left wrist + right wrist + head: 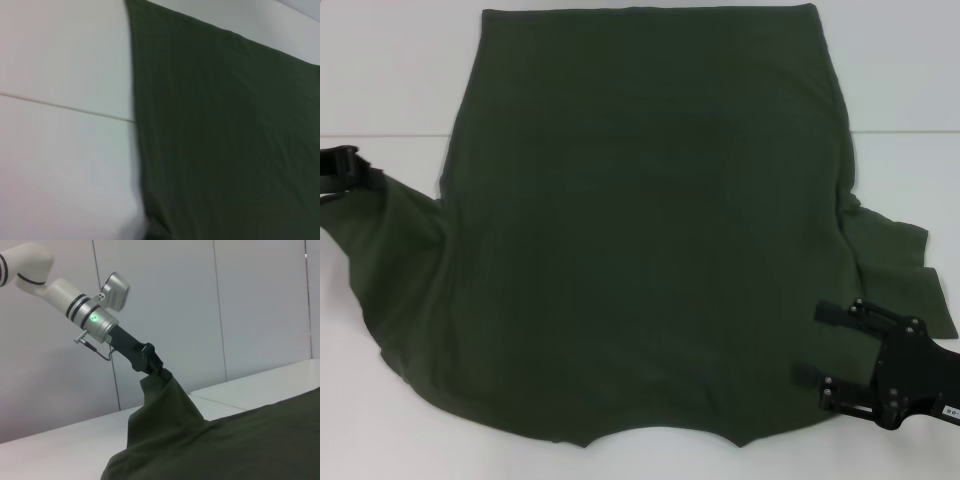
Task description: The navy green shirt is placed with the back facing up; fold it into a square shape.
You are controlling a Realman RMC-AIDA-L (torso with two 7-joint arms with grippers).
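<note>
Lying flat on the white table [390, 400], the shirt [640, 230] shows its neckline nearest the robot. Right gripper [817, 345]: fingers spread, over the shoulder. Left wrist: cloth and white table. Right wrist: left gripper [159, 369] pinching the lifted sleeve.

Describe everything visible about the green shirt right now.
The navy green shirt is a plain, matte, dark olive cloth T-shirt with no print, spread over the white table. Its curved neckline lies at the near edge and its straight hem at the far edge. The left gripper is shut on the left sleeve and holds it lifted off the table, so the cloth hangs in a peak. The right sleeve lies flat, with the open right gripper at the shirt's near right part.
</note>
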